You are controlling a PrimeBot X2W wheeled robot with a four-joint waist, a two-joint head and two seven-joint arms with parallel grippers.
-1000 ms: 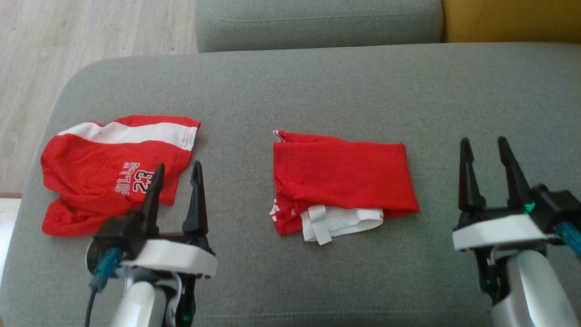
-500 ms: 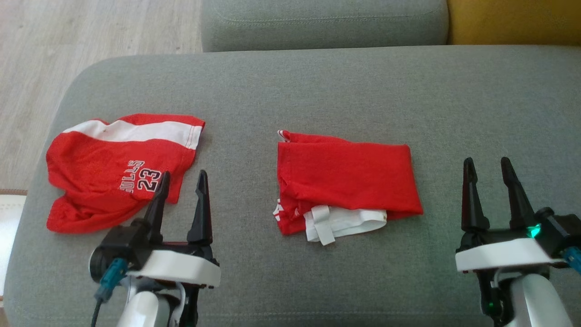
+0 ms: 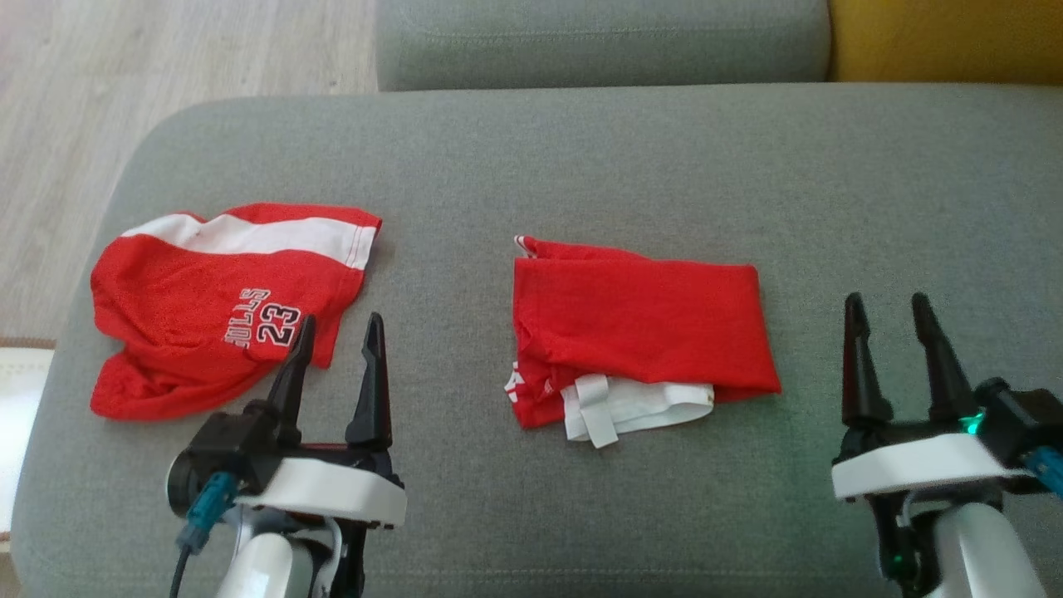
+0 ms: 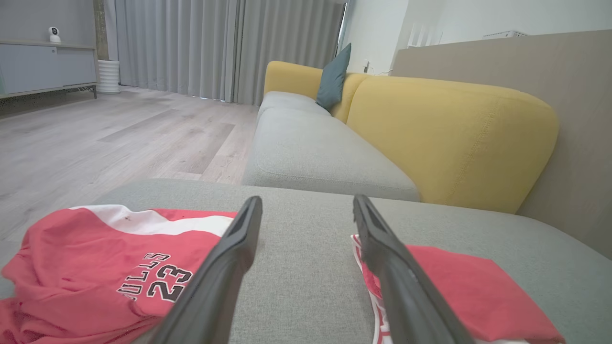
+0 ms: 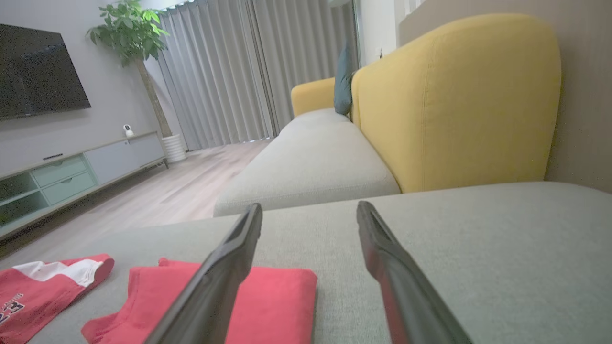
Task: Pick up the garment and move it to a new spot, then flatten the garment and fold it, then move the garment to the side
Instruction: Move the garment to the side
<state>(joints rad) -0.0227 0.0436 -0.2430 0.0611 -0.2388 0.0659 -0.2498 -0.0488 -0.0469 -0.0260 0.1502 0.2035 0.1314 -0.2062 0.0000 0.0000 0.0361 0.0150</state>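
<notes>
- Both tools have drawn back toward the robot over the last second and sit lower in the head view than before, while the whole picture has slid a little to the right with the camera; neither garment has shifted on the seat
- Grey sofa seat (image 3: 581, 166) spreads across the head view and carries both garments, with a second grey cushion (image 3: 598, 41) behind it, a yellow backrest (image 3: 947, 37) at the far right and wooden floor (image 3: 166, 50) at the far left
- Red jersey (image 3: 191, 316), with a white band and "23" printed on it, lies rumpled on the left part of the seat
- Folded red garment (image 3: 639, 324) lies near the middle of the seat, well apart from the jersey, a roughly rectangular bundle with a white hem (image 3: 639, 407) poking out along its near edge
- Left tool (image 3: 342, 320) hovers released, fingers spread with nothing between them; one fingertip overlaps the jersey's near right corner in the head view, and I cannot tell whether it touches
- Right tool (image 3: 884, 299) is released too, jaws apart and empty, over bare seat to the right of the folded garment and apart from it
</notes>
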